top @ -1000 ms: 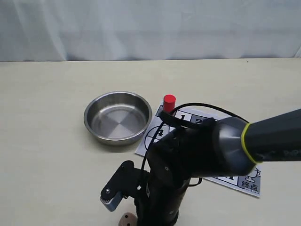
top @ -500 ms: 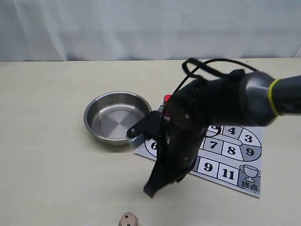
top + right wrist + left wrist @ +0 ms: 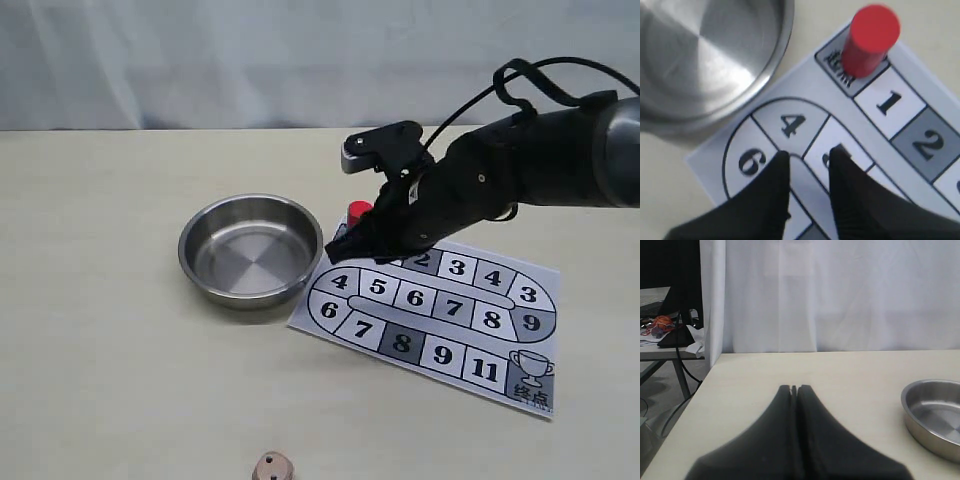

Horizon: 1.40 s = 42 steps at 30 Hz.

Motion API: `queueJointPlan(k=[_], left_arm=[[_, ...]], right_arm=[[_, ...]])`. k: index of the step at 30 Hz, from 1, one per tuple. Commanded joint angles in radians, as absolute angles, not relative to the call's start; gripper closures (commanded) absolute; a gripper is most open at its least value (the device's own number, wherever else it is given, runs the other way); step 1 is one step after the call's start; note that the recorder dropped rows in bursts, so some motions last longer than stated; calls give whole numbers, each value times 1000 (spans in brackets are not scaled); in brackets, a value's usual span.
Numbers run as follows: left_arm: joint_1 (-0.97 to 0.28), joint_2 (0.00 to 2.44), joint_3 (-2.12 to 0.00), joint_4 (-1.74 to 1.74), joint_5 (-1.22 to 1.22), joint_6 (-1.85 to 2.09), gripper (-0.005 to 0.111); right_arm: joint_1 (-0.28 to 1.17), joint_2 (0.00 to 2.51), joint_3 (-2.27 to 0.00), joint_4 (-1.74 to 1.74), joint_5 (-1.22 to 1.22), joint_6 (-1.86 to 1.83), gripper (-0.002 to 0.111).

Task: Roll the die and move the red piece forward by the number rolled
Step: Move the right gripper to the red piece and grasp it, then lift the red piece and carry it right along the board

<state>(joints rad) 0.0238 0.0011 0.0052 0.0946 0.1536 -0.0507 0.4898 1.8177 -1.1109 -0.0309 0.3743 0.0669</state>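
The die (image 3: 272,467), a small tan cube, lies at the table's front edge, far from both grippers. The red piece (image 3: 358,212) stands upright on the start square at the numbered board's (image 3: 455,345) far left corner, partly hidden behind my right arm. My right gripper (image 3: 340,249) hovers over the board just in front of it. In the right wrist view the red piece (image 3: 869,40) is ahead of the open right gripper (image 3: 810,156), whose fingers hold nothing above squares 4, 5 and 6. My left gripper (image 3: 794,388) is shut and empty over bare table.
A steel bowl (image 3: 250,250) sits empty just left of the board, close to my right gripper; its rim (image 3: 782,45) shows in the right wrist view. The bowl (image 3: 935,415) also appears beside my left gripper. A white curtain backs the table.
My right arm has swung from low near the die at the front edge up and back to above the board beside the red piece. The die has stayed in place.
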Motion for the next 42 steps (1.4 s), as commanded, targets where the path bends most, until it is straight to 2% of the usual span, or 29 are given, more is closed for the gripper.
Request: queueJointPlan(k=[1, 3, 5, 13, 19, 29, 42], left_arm=[[24, 0, 0, 93, 144, -53, 107], [24, 0, 0, 93, 144, -53, 107], [24, 0, 0, 93, 144, -53, 107], [24, 0, 0, 93, 144, -53, 107], [24, 0, 0, 93, 144, -53, 107], [24, 0, 0, 93, 144, -53, 107], [24, 0, 0, 93, 144, -53, 107]], right_arm=[[467, 1829, -1116, -31, 237, 115, 58], [462, 1847, -1116, -31, 194, 115, 50], [454, 1865, -1121, -24, 166, 119, 48], [397, 1959, -1308, -7, 356, 120, 49], [396, 2027, -1393, -20, 334, 113, 49], [396, 2131, -1397, -20, 188, 83, 49], [396, 2154, -1397, -60, 185, 83, 49]])
